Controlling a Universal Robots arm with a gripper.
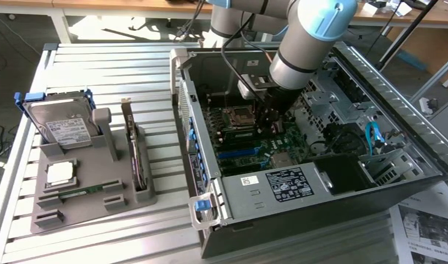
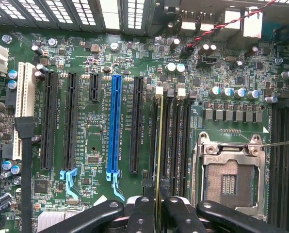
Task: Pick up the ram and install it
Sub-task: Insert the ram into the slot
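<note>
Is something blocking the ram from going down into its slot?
Nothing visible does. The pincer is shut on the ram, seen edge-on, right over the black memory slots beside the empty processor socket. The slots look bare, with no cable or part across them. Whether the stick already touches a slot cannot be told.

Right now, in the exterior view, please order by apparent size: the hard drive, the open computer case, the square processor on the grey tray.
1. Open computer case, clearly largest.
2. Hard drive.
3. Square processor, smallest.
Drive and processor share the grey tray, so nearness hardly matters.
</note>
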